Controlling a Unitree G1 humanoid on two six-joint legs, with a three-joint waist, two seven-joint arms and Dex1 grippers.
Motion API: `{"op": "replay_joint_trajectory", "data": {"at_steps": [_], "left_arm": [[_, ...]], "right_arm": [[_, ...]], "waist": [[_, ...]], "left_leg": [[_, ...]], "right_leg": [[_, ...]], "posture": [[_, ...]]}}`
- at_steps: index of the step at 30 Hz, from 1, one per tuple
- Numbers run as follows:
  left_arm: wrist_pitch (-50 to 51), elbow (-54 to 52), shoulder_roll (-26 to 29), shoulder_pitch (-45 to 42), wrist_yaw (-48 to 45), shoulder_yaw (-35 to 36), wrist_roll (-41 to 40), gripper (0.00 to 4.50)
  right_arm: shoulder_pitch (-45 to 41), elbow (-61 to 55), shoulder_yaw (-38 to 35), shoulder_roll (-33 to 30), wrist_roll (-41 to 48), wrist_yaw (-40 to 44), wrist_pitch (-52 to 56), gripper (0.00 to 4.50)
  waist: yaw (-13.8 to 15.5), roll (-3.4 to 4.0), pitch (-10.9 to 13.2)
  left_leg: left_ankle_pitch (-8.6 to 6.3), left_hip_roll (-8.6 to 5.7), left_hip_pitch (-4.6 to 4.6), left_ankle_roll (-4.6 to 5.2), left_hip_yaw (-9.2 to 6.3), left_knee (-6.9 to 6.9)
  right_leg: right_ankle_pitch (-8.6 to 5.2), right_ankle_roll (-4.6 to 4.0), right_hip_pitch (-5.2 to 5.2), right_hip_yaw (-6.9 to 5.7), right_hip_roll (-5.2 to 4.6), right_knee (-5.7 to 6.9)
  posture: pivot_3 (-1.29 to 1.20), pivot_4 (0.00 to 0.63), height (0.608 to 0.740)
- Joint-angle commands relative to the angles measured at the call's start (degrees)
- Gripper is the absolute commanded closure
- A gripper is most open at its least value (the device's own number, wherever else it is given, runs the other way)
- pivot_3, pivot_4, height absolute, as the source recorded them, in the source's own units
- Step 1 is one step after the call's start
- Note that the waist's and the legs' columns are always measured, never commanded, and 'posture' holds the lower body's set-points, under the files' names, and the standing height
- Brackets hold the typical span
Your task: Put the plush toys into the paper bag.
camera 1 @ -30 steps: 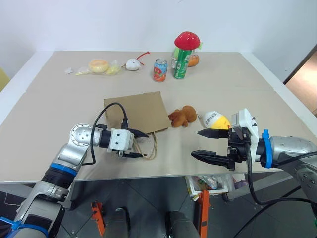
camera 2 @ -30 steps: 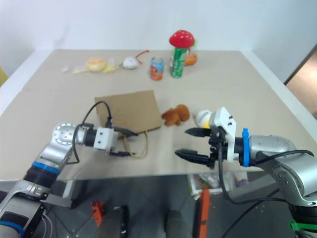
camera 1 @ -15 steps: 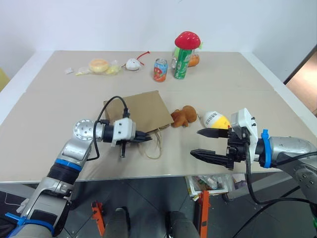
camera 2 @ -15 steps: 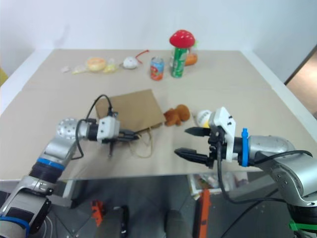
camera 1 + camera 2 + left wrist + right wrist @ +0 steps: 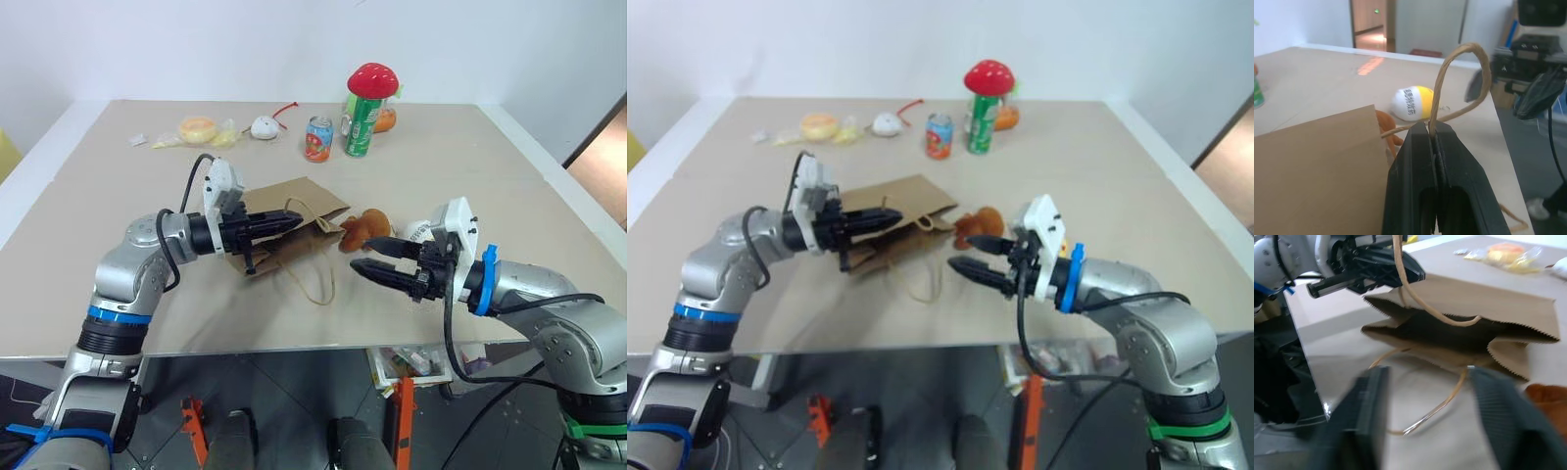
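Kraft paper bag [image 5: 284,223] is held by one loop handle [image 5: 1459,83], pinched in the left hand [image 5: 292,221], its mouth lifted open. Right hand [image 5: 364,257] is held partly open, empty, beside the brown plush toy [image 5: 364,227].

Left end effector [image 5: 890,216] lifts paper bag [image 5: 906,220] by handle; right end effector [image 5: 972,257] near brown plush toy [image 5: 975,225].

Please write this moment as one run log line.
left pincer: shut on handle | paper bag: mouth lifted open | right pincer: open, empty | brown toy: on table
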Motion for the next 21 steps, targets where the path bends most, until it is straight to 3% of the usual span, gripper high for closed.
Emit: {"op": "replay_joint_trajectory", "data": {"at_steps": [1,3,9,15,21], "left_arm": [[3.6,-3.5,-1.0,-0.9,3.2,3.5,-4.1,4.50],[4.8,-4.1,-1.4,-1.0,4.3,4.2,-5.1,4.50],[7.5,-5.8,-2.5,-0.7,6.4,5.1,-7.8,4.50],[8.0,-7.0,-3.0,-0.5,7.1,4.5,-8.5,4.50],[7.5,-7.1,-3.8,-0.9,8.4,4.8,-8.4,4.50]], "right_arm": [[-1.1,-0.2,-2.3,0.6,0.7,-0.2,-1.4,3.76],[-1.4,0.0,-1.3,1.3,0.0,-0.3,-1.8,4.44],[-8.7,8.0,9.8,8.7,-13.2,-6.6,-6.3,4.44],[-16.6,16.7,15.6,17.9,-21.0,-10.7,-9.2,4.44],[-18.6,22.9,22.2,20.4,-28.4,-10.4,-8.9,4.44]], "waist": [[0.0,0.00,0.0],[0.0,0.00,0.0],[-0.3,0.01,0.0],[-0.3,0.02,0.0],[-0.1,0.01,0.0]], "left_leg": [[0.00,0.01,0.00,0.00,0.00,-0.01],[0.00,0.02,0.01,0.00,-0.02,-0.02],[0.00,0.02,0.05,0.00,-0.05,-0.04],[0.01,0.04,0.06,0.00,-0.10,-0.06],[0.02,0.03,-0.03,0.00,-0.09,-0.06]], "right_leg": [[0.00,0.00,-0.01,0.00,0.01,0.00],[-0.02,0.00,-0.02,0.00,0.05,0.00],[0.05,-0.08,-0.04,0.03,0.09,0.00],[0.11,-0.13,-0.07,0.04,0.17,0.03],[-0.03,-0.07,-0.05,0.06,0.17,0.03]], "posture": [[0.00,0.150,0.740],[0.00,0.150,0.740],[0.00,0.150,0.740],[0.00,0.150,0.740],[0.00,0.150,0.740]]}}
